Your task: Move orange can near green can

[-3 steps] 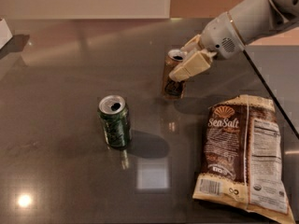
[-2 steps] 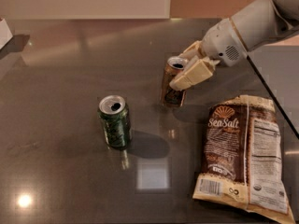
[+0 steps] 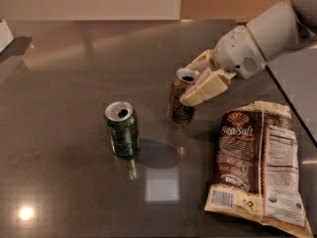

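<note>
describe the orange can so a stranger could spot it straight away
On the dark table, look beside the sea salt bag. The orange can is there, clasped in the gripper. It is orange-brown with pale lettering, unlike the dark green can standing free.

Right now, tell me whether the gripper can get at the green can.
Probably not yet: the gripper is shut on the orange can. Nothing stands between it and the green can, though.

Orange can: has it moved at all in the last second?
Yes. The orange can, held in the gripper, has come toward the camera and slightly left, closer to the green can, which has stayed put.
</note>
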Controlling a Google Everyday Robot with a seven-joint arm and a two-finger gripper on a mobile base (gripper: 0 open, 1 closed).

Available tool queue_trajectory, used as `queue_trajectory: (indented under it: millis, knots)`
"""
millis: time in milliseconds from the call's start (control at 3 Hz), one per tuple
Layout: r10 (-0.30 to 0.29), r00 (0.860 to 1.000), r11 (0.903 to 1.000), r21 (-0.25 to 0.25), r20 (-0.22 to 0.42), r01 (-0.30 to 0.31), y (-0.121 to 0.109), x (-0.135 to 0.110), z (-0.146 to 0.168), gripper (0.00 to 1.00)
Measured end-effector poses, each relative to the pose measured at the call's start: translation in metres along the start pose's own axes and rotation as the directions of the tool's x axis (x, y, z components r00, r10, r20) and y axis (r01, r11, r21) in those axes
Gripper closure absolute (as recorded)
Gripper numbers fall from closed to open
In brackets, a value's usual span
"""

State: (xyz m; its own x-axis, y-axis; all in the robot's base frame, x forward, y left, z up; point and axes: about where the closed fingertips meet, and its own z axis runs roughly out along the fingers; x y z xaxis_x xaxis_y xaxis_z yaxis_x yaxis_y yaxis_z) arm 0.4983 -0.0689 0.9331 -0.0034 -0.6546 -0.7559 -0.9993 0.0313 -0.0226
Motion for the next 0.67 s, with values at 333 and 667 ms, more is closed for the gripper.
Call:
queue_trajectory:
  millis: [333, 667]
  knots:
    - [-0.04, 0.999, 0.9986, -0.034, 0.002, 0.04, 0.0165, -0.0047, 0.0102, 1.0]
    - [-0.06, 0.998, 0.9967, -0.055, 0.002, 0.06, 0.0253, -0.0073, 0.0185, 1.0]
